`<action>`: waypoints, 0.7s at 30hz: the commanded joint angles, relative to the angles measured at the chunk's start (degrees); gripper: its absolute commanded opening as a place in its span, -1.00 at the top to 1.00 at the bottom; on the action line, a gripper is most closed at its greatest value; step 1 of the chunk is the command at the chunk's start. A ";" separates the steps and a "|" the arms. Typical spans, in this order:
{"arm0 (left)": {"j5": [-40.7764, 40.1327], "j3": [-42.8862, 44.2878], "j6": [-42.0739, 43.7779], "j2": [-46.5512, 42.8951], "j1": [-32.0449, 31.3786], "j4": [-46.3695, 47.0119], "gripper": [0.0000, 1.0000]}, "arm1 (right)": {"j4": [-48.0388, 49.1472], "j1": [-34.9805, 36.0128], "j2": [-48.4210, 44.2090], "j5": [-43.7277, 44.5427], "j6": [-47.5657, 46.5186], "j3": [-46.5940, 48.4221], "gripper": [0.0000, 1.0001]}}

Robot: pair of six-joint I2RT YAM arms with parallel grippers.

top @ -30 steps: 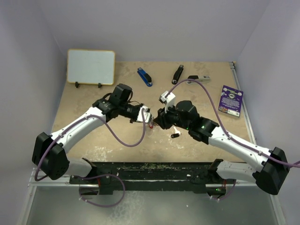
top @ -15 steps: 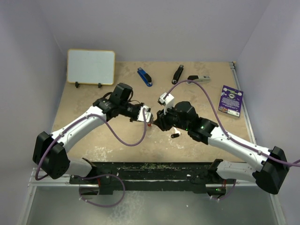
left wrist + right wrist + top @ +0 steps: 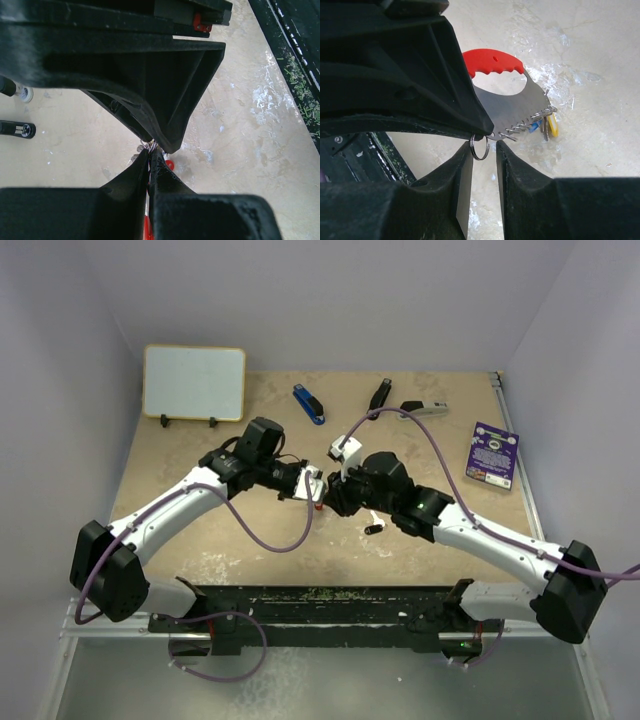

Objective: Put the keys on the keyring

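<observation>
Nearby, loose key [image 3: 374, 529]; blue stapler [image 3: 309, 405] beyond.

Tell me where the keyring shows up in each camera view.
Top external: the keyring is a red speck mid-table, where both claw tips meet.
Left wrist: low centre, a red bit just beyond the shut left claw.
Right wrist: its silver ring sits at centre between the right claw fingers, red fob above.
Shared landmark: the left claw tip, at the keyring in every view.
</observation>
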 commanded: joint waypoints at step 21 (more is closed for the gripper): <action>5.64 3.16 0.63 -0.86 -0.68 0.58 0.80 | 7.45 0.34 -6.95 1.78 -1.74 -2.97 1.00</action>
